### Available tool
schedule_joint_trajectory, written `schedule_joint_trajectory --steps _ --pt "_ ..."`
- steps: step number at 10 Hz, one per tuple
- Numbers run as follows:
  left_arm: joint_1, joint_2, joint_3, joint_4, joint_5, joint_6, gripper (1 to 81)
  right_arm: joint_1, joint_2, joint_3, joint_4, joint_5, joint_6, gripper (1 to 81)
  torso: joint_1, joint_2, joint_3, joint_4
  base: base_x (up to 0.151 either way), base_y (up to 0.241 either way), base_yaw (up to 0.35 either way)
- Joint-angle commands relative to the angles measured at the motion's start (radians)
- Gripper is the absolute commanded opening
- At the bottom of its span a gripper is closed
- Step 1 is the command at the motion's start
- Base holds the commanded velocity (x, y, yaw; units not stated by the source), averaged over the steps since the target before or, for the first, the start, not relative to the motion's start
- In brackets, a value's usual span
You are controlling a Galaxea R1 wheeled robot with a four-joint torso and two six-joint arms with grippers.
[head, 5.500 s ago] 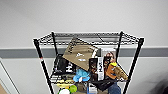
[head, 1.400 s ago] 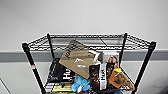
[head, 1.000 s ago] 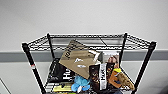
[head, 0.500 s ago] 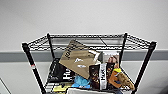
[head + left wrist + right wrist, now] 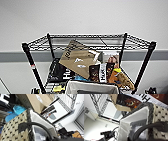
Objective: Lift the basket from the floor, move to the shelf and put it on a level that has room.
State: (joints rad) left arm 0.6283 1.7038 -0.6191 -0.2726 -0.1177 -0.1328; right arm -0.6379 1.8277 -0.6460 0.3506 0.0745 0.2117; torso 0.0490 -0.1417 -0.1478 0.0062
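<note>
The basket (image 5: pixel 91 88) shows its white lining and dark rim at the bottom middle of the head view, held up in front of the shelf (image 5: pixel 32 66). It is level with the cluttered second tier. The top level (image 5: pixel 100 41) of black wire grid is bare and lies above and beyond the basket. In the left wrist view the cream weave of the basket (image 5: pixel 13 127) is very near, with a dark loop handle (image 5: pixel 37 125) arching across it. The right wrist view has the basket's other end (image 5: pixel 160 112) and its loop handle (image 5: pixel 146 127) just as close.
The second tier is crowded with a tilted cardboard box (image 5: pixel 80 60), a black box with white lettering (image 5: pixel 60 72), snack packets (image 5: pixel 120 77) and a blue item (image 5: pixel 17 109). A white wall with a grey band (image 5: pixel 10 56) runs behind the rack.
Since 5.5 s ago the whole head picture has shifted: the rack looks larger and sits lower. Over the last second the rack stays put, and the basket's rim rises from the bottom edge.
</note>
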Motion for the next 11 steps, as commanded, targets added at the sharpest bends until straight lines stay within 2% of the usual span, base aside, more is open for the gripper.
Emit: schedule_joint_trajectory --steps 1,3,7,8,11 --pt "-0.281 -0.081 0.09 -0.146 0.067 0.007 1.0 0.229 -0.071 0.097 0.087 -0.048 -0.012 1.0 0.0 0.0 0.0 0.0 0.0 0.0 0.0" --pt "-0.371 -0.105 0.091 -0.224 0.104 0.007 1.0 0.29 -0.084 0.106 0.133 -0.07 -0.012 1.0 0.0 0.0 0.0 0.0 0.0 0.0 0.0" --pt "-0.497 -0.13 0.099 -0.313 0.173 0.007 1.0 0.4 -0.129 0.146 0.218 -0.078 -0.011 1.0 0.0 0.0 0.0 0.0 0.0 0.0 0.0" --pt "-0.543 -0.134 0.099 -0.355 0.194 0.007 1.0 0.451 -0.143 0.154 0.257 -0.113 -0.009 1.0 0.0 0.0 0.0 0.0 0.0 0.0 0.0" --pt "-0.676 -0.147 0.099 -0.445 0.25 0.007 1.0 0.571 -0.155 0.149 0.347 -0.153 -0.009 1.0 0.0 0.0 0.0 0.0 0.0 0.0 0.0"
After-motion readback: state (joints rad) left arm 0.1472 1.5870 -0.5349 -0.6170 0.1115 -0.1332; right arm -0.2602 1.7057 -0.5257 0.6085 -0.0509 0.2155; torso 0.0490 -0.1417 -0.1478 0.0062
